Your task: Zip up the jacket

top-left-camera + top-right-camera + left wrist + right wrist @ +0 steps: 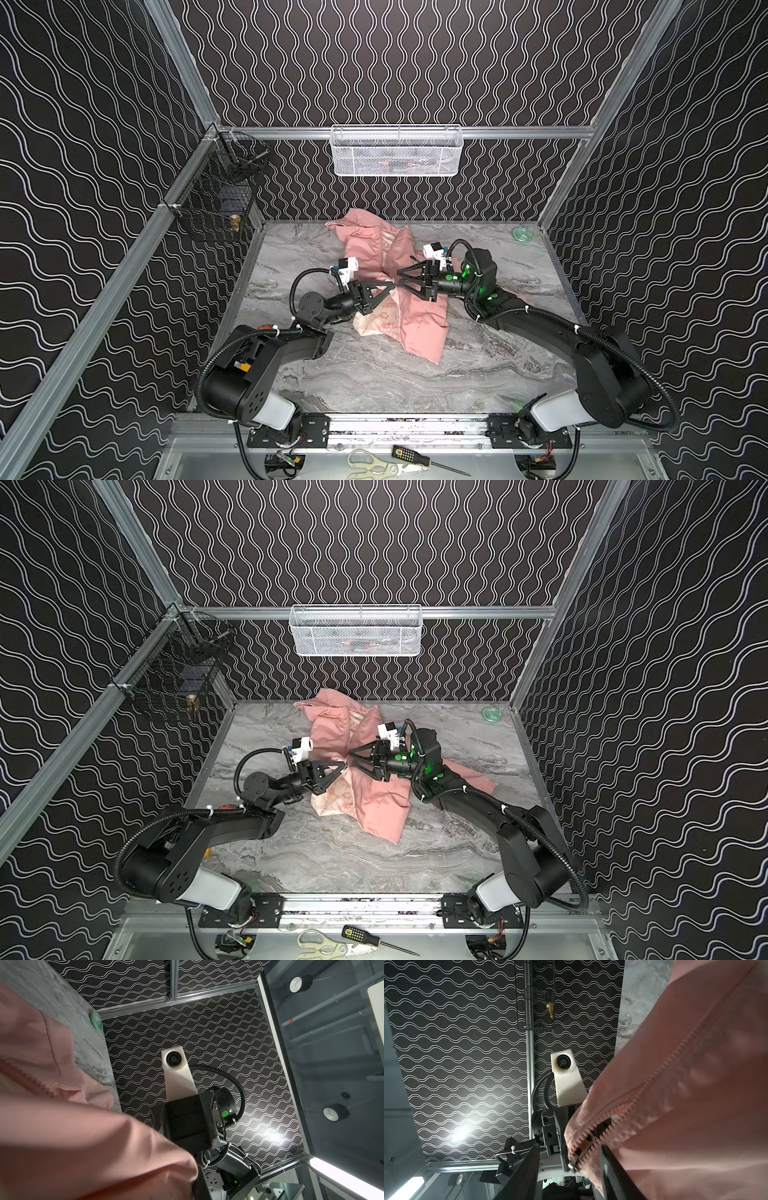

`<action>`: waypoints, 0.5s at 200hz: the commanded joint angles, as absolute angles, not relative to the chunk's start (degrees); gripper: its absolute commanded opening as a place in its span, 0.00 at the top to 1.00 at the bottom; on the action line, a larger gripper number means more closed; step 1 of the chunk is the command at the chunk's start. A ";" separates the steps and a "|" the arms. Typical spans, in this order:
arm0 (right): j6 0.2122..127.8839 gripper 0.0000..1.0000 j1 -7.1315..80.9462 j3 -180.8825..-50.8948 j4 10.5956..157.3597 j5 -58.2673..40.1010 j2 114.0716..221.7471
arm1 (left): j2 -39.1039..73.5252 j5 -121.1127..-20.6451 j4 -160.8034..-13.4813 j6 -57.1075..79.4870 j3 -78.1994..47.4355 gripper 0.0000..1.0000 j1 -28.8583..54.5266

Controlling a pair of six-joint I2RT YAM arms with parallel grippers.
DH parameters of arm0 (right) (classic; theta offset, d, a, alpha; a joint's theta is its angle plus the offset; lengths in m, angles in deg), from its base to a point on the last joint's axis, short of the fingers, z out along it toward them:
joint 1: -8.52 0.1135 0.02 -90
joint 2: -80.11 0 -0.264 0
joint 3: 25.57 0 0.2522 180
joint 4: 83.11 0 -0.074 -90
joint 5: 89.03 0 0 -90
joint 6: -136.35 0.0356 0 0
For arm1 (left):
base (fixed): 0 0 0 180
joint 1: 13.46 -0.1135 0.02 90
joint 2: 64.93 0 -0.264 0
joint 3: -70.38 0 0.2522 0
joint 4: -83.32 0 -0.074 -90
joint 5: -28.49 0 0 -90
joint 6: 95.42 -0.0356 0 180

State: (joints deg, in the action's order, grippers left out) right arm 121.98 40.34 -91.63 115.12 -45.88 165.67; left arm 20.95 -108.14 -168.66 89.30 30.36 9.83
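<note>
Jacket (415, 316): crumpled mid-counter (374, 382), lining exposed.
Left end effector (390, 287): pinched shut on a front fold of the jacket.
Right end effector (400, 279): jaws half parted around the zipper (660, 1068); nothing is clamped.
Risk: the slider (572, 1164) may be lost from the loose jaws, and thin fabric may be snagged in the teeth.

A robot lab cell (aluminium frame (519, 132), wavy-patterned walls (415, 62), marble-look tabletop (374, 374)).
</note>
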 commanded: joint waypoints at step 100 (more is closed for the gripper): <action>121.95 0.38 40.43 -98.89 118.90 -55.07 172.13 | 21.25 -112.80 -171.69 91.73 28.08 0.96 9.90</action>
